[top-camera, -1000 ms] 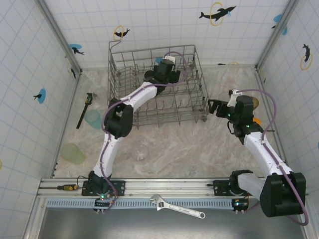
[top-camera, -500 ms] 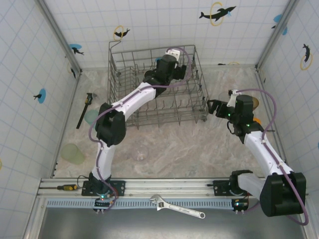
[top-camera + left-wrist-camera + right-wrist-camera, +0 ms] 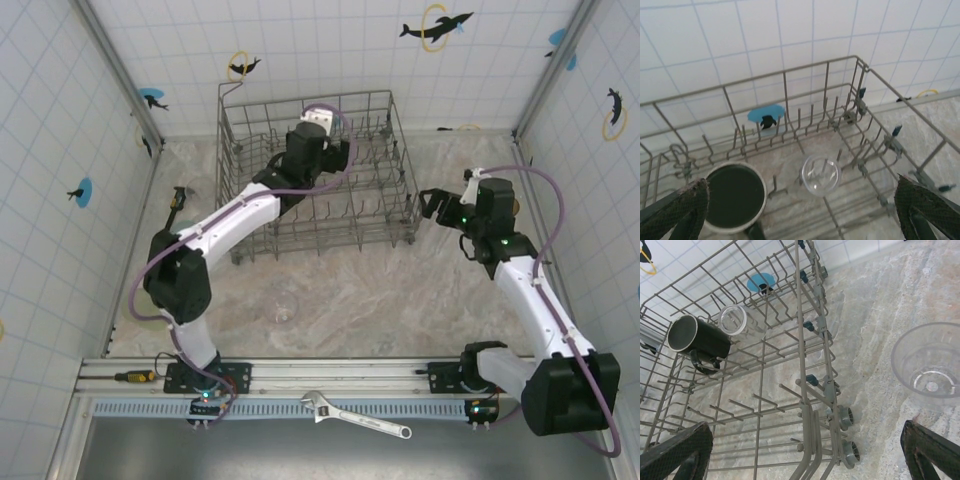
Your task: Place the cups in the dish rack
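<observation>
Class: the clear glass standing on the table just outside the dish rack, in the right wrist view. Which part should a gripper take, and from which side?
Probably the rim, from above. The clear glass stands upright, mouth open upward, so one finger can drop inside and one outside its wall. The right gripper is open, and the dish rack stands close on one side.

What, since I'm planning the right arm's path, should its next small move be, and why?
Probably swing the right pincer toward the clear cup: it stands on the table outside the dish rack, and the pincer is open and empty.
</observation>
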{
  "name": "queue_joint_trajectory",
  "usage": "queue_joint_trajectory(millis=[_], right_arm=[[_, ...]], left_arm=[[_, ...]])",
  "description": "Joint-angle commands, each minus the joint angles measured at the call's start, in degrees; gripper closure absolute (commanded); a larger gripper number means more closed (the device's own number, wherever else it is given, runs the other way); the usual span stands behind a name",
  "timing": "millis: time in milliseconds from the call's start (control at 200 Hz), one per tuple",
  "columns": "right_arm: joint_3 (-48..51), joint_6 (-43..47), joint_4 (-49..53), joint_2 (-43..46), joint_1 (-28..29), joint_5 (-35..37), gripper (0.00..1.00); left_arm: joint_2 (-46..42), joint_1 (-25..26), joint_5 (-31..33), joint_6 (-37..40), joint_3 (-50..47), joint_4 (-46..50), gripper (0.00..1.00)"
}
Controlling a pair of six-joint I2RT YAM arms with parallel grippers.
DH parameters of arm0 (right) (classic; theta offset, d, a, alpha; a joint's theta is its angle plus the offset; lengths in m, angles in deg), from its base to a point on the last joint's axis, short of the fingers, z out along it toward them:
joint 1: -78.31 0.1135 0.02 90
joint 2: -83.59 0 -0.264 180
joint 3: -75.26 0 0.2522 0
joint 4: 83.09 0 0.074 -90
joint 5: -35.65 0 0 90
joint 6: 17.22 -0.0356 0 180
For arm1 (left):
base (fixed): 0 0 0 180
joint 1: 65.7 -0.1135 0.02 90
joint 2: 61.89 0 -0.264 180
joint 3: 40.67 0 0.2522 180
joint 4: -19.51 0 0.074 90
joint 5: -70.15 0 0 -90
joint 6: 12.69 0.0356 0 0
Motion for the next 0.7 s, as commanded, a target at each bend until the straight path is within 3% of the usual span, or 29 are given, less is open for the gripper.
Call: queue_joint_trajectory(millis=[0, 335, 611, 696], right_arm=[[-5.1, 0.4, 5.2, -0.1, 0.3, 3.0, 0.0], [-13.4, 4.2, 14.4, -5.5, -1.3, 13.4, 0.0], [-17.5, 9.0, 16.8, -10.5, -7.1, 18.0, 0.0], [-18.4, 8.9, 16.9, -12.2, -9.0, 16.5, 0.0]], left_arm=[[-6.5, 0.0, -2.7, -2.2, -6.9, -3.6, 0.03], [-18.5, 0.4, -9.6, -6.6, -21.0, -8.3, 0.03], [-22.0, 1.4, -11.0, -11.9, -25.8, -8.7, 0.03], [-22.8, 1.5, -10.9, -12.9, -27.0, -9.6, 0.03]])
